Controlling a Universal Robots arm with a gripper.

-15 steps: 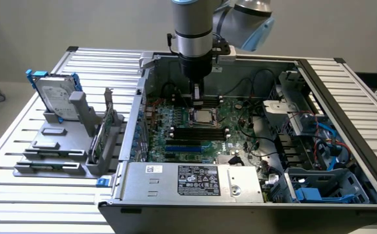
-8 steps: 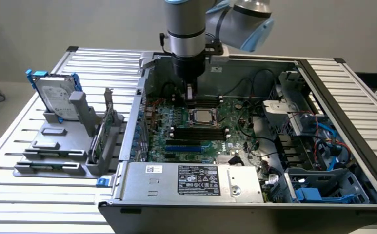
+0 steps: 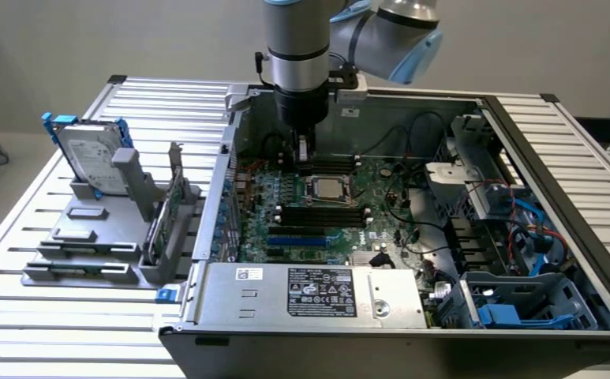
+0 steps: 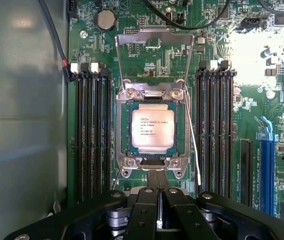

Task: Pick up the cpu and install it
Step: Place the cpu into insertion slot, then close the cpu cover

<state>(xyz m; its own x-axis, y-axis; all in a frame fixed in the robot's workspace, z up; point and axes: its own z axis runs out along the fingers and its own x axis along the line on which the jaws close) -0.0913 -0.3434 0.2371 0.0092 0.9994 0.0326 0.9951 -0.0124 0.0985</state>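
The open computer case [image 3: 283, 351] lies on the slatted table [image 3: 62, 339] (a hard drive [image 3: 89, 158] stands racked at nine o'clock of it in the exterior view). Inside is the green motherboard [image 3: 267, 197]. The gripper [image 3: 302, 158] hangs at eleven o'clock of the socket [image 4: 122, 130], jaws pressed together on nothing. The retention frame [image 4: 151, 36] stands raised. The cpu [image 3: 329, 188] lies in the socket, flat and square as far as I can judge. Seating looks like the step in hand. Done well, the chip rests level, every edge within the socket walls, with nothing forcing it.
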